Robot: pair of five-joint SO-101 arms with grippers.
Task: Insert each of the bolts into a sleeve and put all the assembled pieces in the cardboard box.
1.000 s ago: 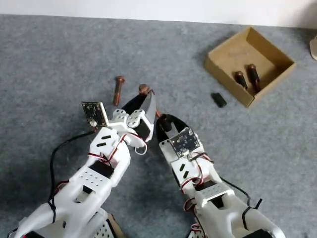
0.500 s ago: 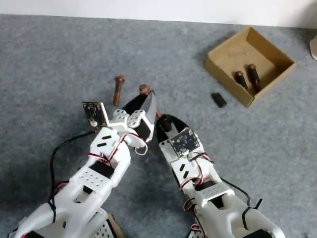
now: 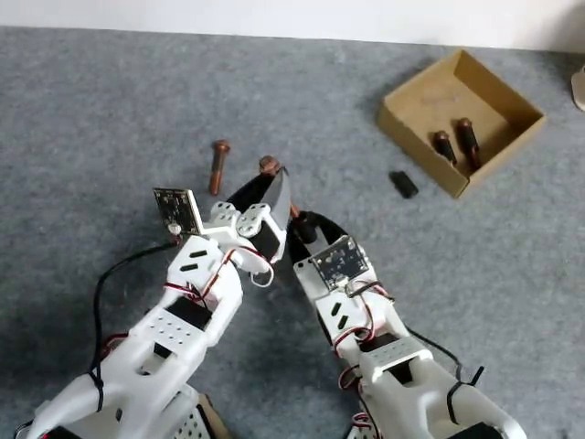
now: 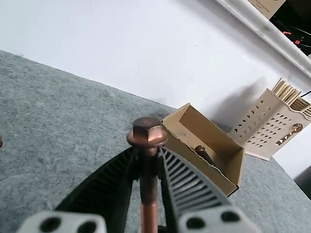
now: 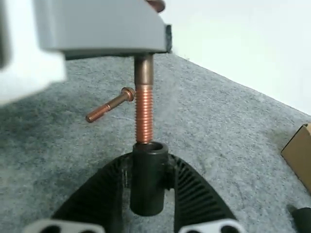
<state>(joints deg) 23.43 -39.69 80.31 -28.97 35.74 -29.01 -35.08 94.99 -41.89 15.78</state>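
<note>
High view: the left gripper (image 3: 271,183), well apart from the box (image 3: 402,123), has edged the bolt (image 3: 268,166) slightly toward the right gripper (image 3: 304,227). Left wrist view: left fingers (image 4: 187,182) closed tight on the bolt's shank. Right wrist view: right fingers (image 5: 194,194) clamp the sleeve (image 5: 148,177), with the bolt tip at its mouth. Judgement: insertion is starting; boxing remains outstanding.

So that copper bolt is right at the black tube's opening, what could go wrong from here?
The bolt tip sits right at the sleeve mouth; if slightly off line, it may catch the rim and jam. The left fingers pinch just its thin shank, so a push could tilt or slip it.
</note>
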